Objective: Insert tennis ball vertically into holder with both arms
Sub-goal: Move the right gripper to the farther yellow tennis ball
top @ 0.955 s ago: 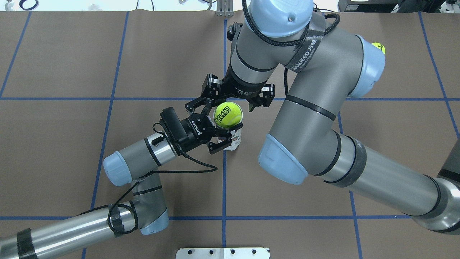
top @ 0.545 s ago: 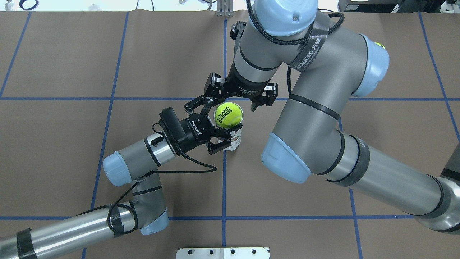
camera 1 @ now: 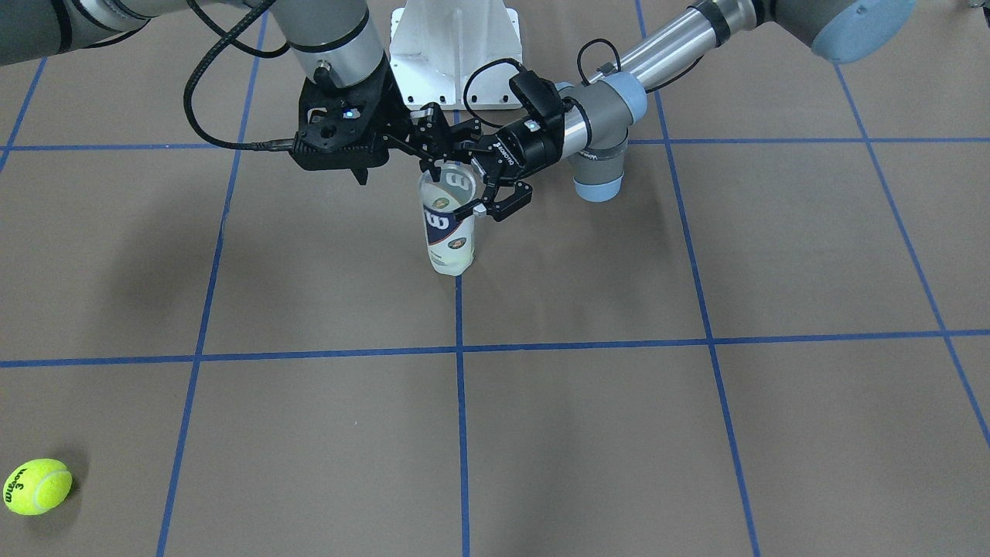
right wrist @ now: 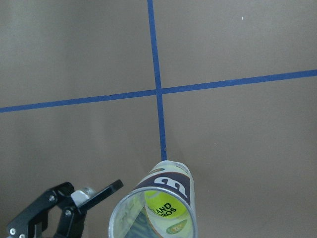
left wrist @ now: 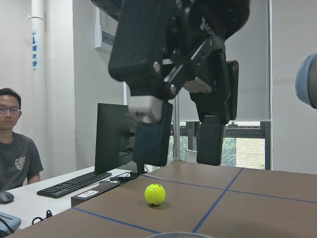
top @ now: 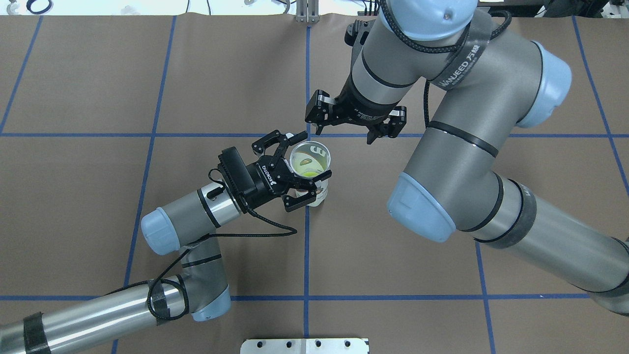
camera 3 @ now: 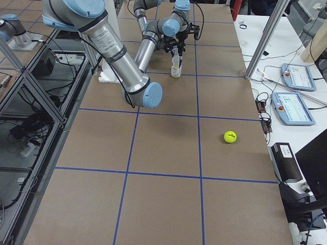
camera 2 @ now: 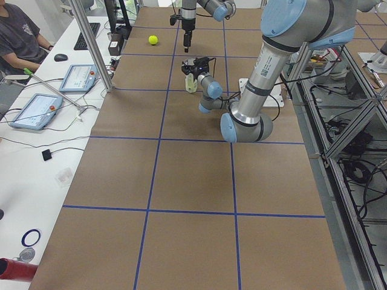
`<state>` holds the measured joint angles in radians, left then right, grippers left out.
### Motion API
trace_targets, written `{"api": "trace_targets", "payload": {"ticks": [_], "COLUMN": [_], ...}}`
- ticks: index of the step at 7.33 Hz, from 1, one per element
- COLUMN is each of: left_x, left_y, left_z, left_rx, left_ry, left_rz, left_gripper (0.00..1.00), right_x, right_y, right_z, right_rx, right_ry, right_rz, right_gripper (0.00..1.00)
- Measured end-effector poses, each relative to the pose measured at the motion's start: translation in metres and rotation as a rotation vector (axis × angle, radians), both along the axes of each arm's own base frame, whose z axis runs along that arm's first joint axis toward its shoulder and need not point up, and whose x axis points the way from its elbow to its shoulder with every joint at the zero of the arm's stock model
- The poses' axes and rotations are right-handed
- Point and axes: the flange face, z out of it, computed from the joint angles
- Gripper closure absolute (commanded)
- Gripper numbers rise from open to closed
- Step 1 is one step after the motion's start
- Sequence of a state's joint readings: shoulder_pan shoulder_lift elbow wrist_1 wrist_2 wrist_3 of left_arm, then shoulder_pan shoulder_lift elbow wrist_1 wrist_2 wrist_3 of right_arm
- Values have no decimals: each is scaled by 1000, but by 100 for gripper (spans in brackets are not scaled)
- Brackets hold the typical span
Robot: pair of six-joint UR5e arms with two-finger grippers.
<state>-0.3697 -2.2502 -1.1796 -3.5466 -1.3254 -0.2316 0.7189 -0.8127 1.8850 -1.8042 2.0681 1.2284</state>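
Tennis ball (right wrist: pixel 165 209) sits low down inside the clear can (camera 1: pixel 448 232), which stands up straight on the brown table (top: pixel 147 73). On the left, the left gripper (camera 1: pixel 461 190) reaches in from the side and holds its wide-open fingers around the can near its top, though its far finger is hard to see. To the right, the right gripper (top: pixel 344 133) hangs higher up, just past the can, pointing down with its two fingers spread wide apart.
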Motion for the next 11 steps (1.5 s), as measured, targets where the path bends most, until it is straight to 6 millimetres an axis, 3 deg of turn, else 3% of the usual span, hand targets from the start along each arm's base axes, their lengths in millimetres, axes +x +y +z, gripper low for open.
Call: {"api": "trace_targets", "payload": {"ticks": [2,3,6,8,10,11], "left_x": [0,0,-1,-1,-2,-3], "left_y": [0,0,0,1,1,1], "left_z": [1,2,5,6,10,12], "left_rx": [0,-1,-2,-3,-5,-7], "left_ry": [-1,-3,-5,-7,-9,-11], "left_rz": [0,0,0,0,-2,-3], "left_gripper": [4,4,4,4,4,4], "right_x": [41,75,167,191,193,189], "right_y": [-36,-65,-178,-240,-266,-272], "right_z": [57,97,233,320,380,401], "right_rx": [44,79,67,46,73,78], "right_ry": [76,130,266,274,283,274], "right_rz": [0,-18,-42,28,89,140], "right_gripper": [4,4,3,2,2,2]}}
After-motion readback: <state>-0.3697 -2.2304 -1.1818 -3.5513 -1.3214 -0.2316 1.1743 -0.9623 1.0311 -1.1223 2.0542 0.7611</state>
